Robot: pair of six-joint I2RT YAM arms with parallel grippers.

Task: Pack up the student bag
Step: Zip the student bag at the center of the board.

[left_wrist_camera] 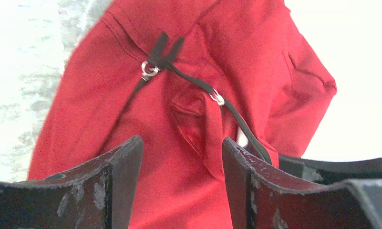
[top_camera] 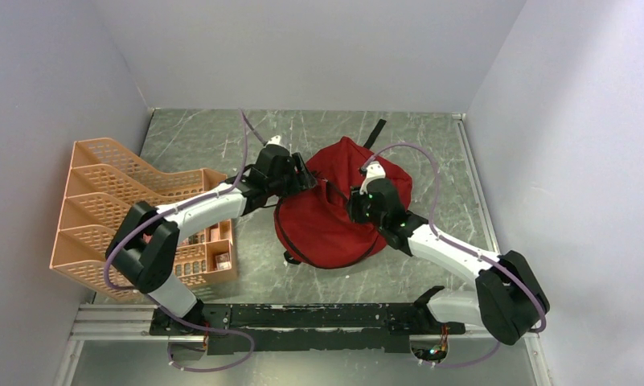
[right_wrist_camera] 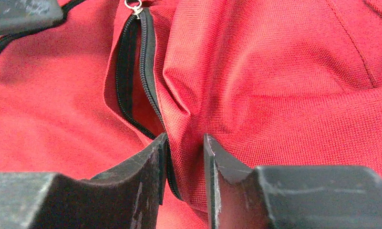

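Student bag (top_camera: 338,225) lies centre frame on table (top_camera: 439,153); I read left gripper (left_wrist_camera: 181,143) as released, jaws apart at bag's left flank; right gripper (right_wrist_camera: 185,139) unclenched, jaws narrowly astride a fold beside zipper (right_wrist_camera: 148,81).

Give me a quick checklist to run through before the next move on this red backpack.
1. The student bag lies on the table between the arms: ok.
2. Its zipper is partly open: ok.
3. The left gripper has jaws apart, nothing clamped: ok.
4. The right gripper grips the fabric fold beside the zipper: cannot tell.
5. The orange organiser stands apart from the bag: ok.
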